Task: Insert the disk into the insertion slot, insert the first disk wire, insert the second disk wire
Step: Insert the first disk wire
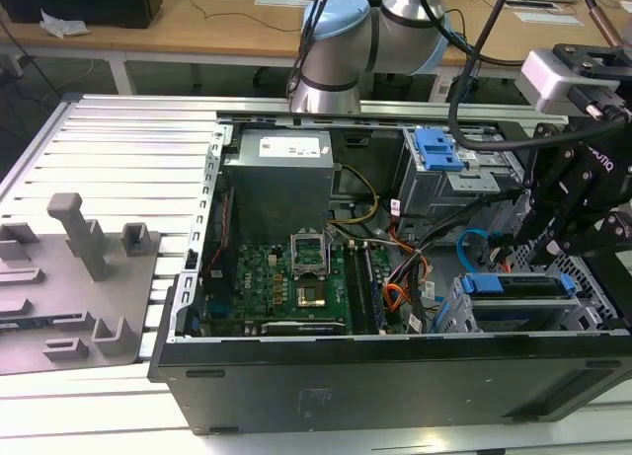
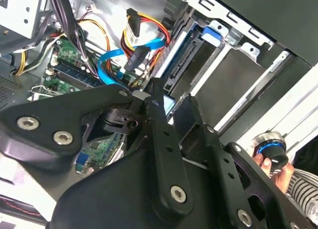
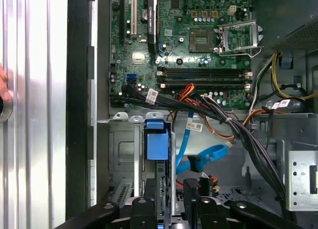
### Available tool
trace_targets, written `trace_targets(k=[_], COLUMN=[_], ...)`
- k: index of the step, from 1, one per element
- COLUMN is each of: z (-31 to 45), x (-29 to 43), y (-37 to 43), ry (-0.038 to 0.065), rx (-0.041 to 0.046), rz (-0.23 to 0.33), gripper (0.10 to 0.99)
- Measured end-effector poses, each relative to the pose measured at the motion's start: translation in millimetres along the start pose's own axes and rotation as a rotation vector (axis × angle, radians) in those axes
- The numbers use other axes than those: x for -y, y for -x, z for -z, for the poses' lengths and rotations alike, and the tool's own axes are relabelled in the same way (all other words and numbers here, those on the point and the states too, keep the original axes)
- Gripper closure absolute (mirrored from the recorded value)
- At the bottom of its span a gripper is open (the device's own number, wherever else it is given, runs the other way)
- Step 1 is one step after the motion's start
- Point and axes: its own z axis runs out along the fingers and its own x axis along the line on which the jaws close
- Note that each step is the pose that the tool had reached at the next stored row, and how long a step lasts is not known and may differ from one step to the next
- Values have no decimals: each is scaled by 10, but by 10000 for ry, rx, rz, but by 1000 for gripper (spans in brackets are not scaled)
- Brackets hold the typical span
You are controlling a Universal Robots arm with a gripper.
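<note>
The disk, framed by its bright blue carrier, stands on edge inside the insertion slot, the grey perforated cage at the exterior view's lower right. In the first wrist view its blue end shows against the grey slot wall. The second disk wire, a flat light-blue cable, loops just beside the disk, its dark plug apart from the disk's connector edge. The first disk wire, orange, yellow and black, ends in a black plug nearby, also apart.

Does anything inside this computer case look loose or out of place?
The light-blue data cable loops loose beside the disk, its dark plug apparently unplugged. The power plug hangs free too.
</note>
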Motion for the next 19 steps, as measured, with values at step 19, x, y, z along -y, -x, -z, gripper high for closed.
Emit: trace_targets(k=[19], z=[-35], x=[-2], y=[187], ry=[0], rx=[0], rz=[0], gripper=[725])
